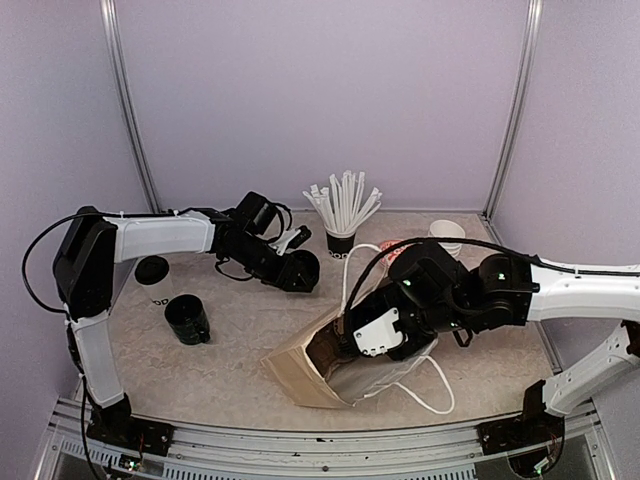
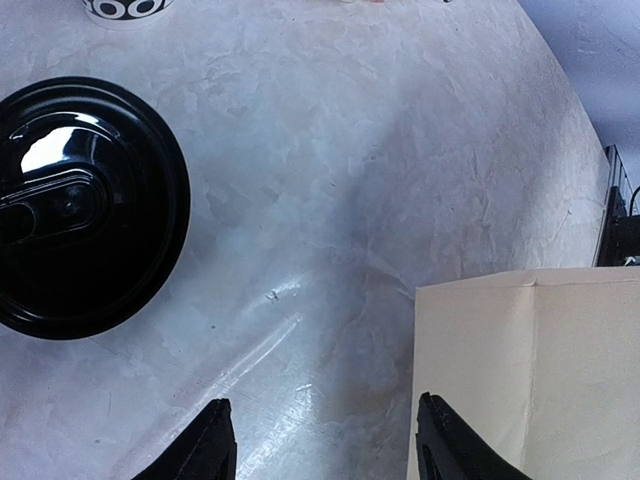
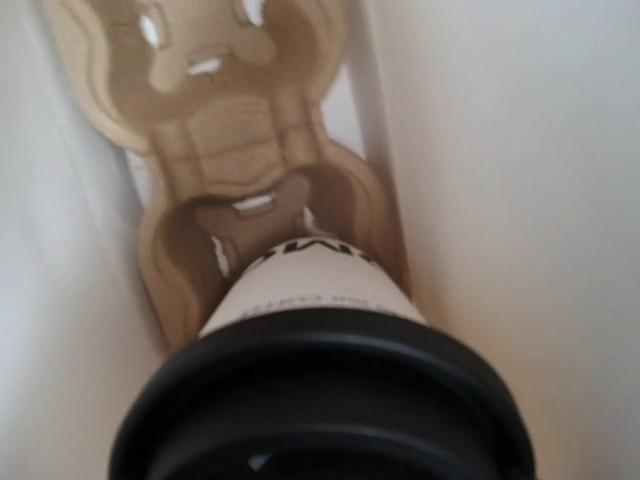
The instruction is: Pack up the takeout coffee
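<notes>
The takeout coffee (image 3: 310,285), a white cup with black lettering and a black lid (image 3: 320,400), fills the bottom of the right wrist view. It hangs inside the paper bag (image 3: 500,150), base-first over a brown cardboard cup carrier (image 3: 240,150). My right gripper (image 1: 347,353) reaches into the mouth of the bag (image 1: 300,378) and is shut on the cup; its fingers are hidden. In the top view the cup does not show. My left gripper (image 2: 325,445) is open and empty low over the table, beside a loose black lid (image 2: 80,205) and a corner of the bag (image 2: 540,370).
A dark glossy mug (image 1: 187,320) stands at the left front. A white cup with a black lid (image 1: 152,268) stands behind it. A cup of white straws (image 1: 341,238) and a white paper cup (image 1: 447,234) stand at the back. One of the bag's white handles (image 1: 435,395) trails toward the front right.
</notes>
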Controlling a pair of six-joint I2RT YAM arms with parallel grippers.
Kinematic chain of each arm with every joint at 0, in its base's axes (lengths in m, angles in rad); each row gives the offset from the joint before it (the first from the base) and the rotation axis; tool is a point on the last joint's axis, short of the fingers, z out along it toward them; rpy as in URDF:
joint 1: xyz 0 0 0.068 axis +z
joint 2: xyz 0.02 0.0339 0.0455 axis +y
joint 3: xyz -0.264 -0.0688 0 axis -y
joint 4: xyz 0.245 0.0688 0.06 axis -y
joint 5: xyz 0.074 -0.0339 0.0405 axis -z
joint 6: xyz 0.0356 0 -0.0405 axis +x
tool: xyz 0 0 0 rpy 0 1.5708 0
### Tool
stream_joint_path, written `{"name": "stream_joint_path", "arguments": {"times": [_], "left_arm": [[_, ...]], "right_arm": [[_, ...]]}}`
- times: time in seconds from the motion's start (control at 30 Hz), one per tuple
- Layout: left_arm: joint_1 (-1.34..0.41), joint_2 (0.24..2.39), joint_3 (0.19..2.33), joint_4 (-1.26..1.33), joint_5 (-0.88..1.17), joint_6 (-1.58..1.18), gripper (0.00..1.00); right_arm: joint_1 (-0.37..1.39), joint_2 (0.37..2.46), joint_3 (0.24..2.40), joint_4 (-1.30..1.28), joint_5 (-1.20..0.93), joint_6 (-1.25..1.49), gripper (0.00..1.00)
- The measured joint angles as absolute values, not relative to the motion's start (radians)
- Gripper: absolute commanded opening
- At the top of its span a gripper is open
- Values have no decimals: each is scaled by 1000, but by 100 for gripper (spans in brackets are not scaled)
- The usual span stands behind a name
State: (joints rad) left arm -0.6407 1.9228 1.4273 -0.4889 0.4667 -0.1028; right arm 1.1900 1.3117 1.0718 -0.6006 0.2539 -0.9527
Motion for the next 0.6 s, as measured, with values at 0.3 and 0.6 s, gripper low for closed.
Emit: {"name": "stream_joint_path", "arguments": {"times": [0.3, 0.6], "left_arm": [[-624, 1951, 1427, -492, 483, -104, 60], [-617, 1959, 1427, -496, 491, -103, 60]], "right_arm": [[1189, 1312, 1072, -664, 205, -952, 42], [1190, 1276, 1028, -674, 216, -968, 42]]}}
